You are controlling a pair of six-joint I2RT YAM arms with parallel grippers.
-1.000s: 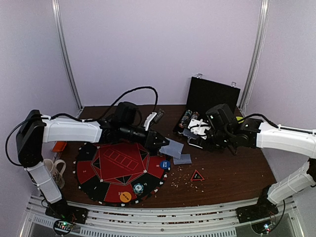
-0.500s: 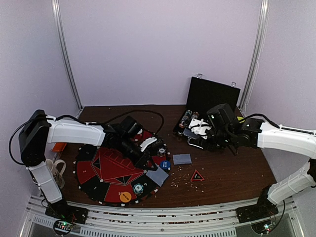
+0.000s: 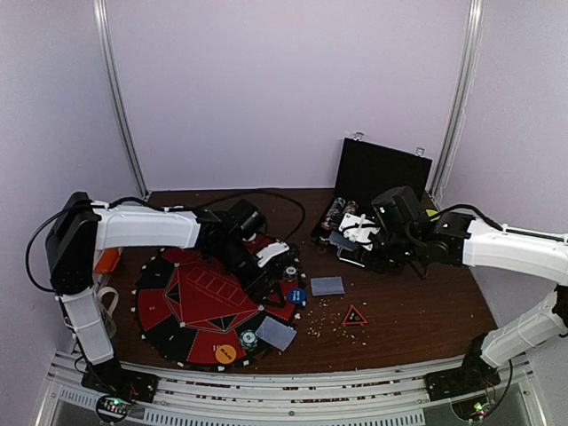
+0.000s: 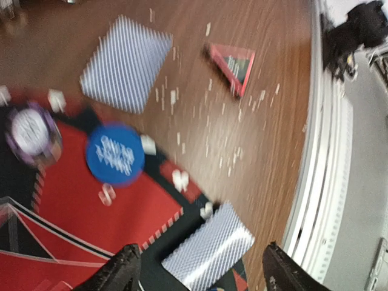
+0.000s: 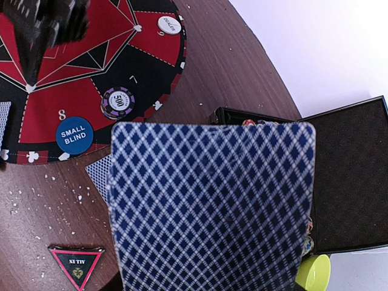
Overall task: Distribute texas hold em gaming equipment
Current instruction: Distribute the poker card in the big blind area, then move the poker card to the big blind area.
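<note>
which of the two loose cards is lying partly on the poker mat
The card at the mat's near right edge, overlapping its black border. The other loose card lies wholly on bare wood further right.

My left arm (image 3: 142, 229) and my right arm (image 3: 519, 248) are built alike: long smooth white shells joined by chunky black joint housings. My left shoulder (image 3: 71, 253) is a black block, with a white upright link beneath it. A thin black cable (image 3: 266, 193) arcs loose above my left forearm, and a second cable (image 3: 454, 209) curves by my right elbow. My left base (image 3: 120, 386) and right base (image 3: 457, 383) are dark plates on a ribbed metal rail, each with a small circuit board showing green lights. Both wrists carry white brackets. My left fingers (image 4: 124, 271) are blunt, matte, dark tips.
</note>
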